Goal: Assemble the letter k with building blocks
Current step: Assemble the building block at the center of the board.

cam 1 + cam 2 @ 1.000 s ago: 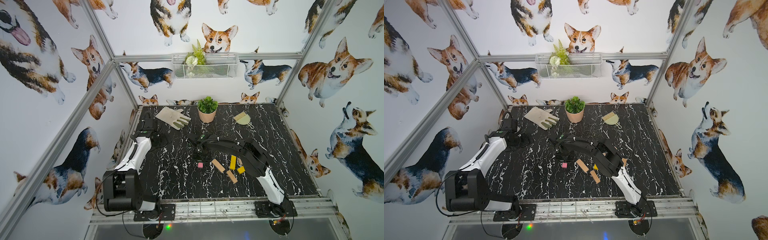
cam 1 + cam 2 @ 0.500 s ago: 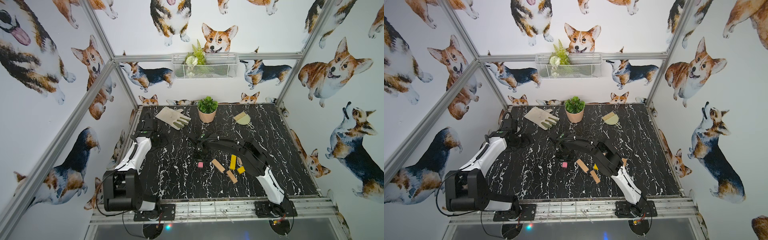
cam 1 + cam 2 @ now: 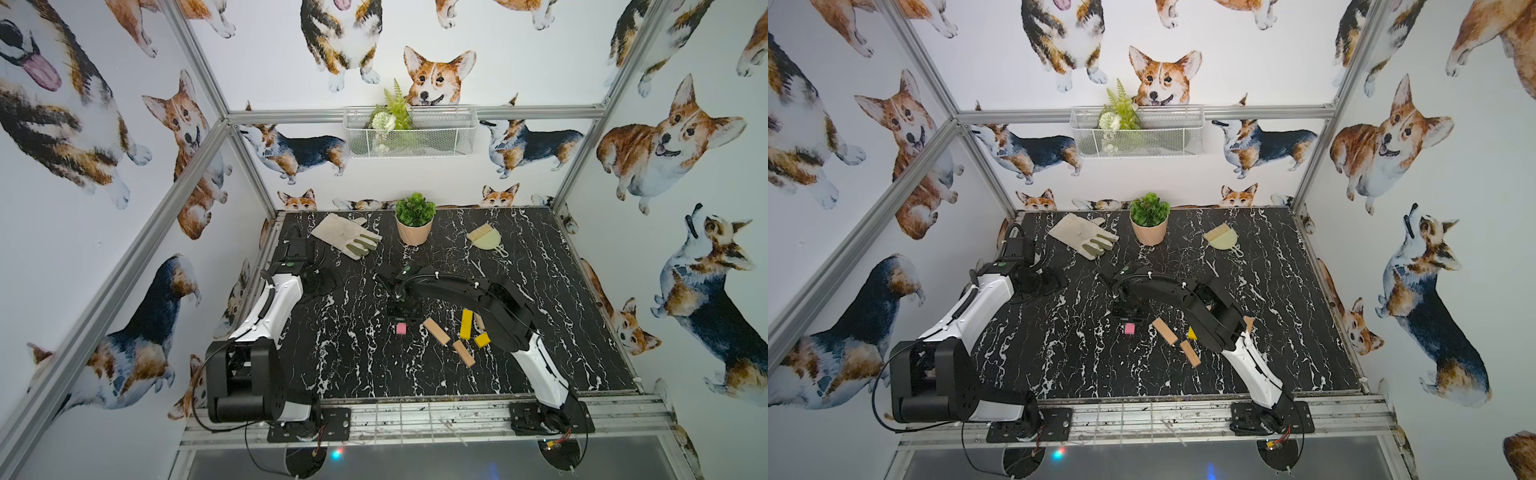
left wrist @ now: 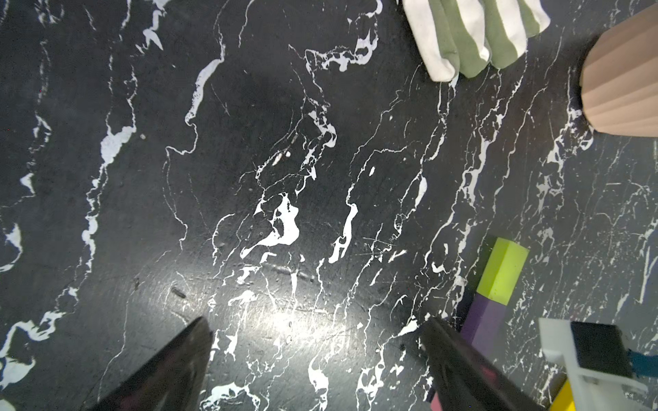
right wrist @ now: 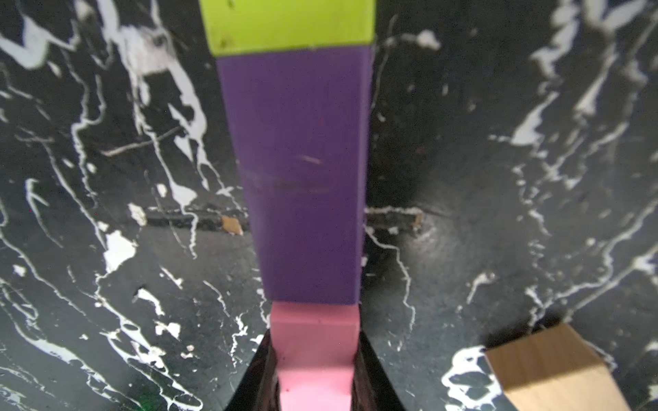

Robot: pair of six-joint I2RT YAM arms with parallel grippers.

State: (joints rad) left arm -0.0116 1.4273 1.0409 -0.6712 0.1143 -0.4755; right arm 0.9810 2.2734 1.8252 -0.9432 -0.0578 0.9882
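Currently, my right fingers (image 5: 372,384) are set narrow and clamp the pink block (image 5: 313,327), one finger on each long side. The pink block is near the middle of the desk (image 3: 540,291). Its far end touches the end of the purple block (image 5: 299,170), which butts against the lime green block (image 5: 288,25), so the three form one straight line. A tan block (image 5: 555,370) lies apart, to one side of that line. In a top view, three tan blocks (image 3: 436,331) and two yellow blocks (image 3: 466,324) lie in a loose group beside my right arm. My left fingers (image 4: 167,373) are spread wide over bare desk and hold nothing, with the purple and lime green blocks near them.
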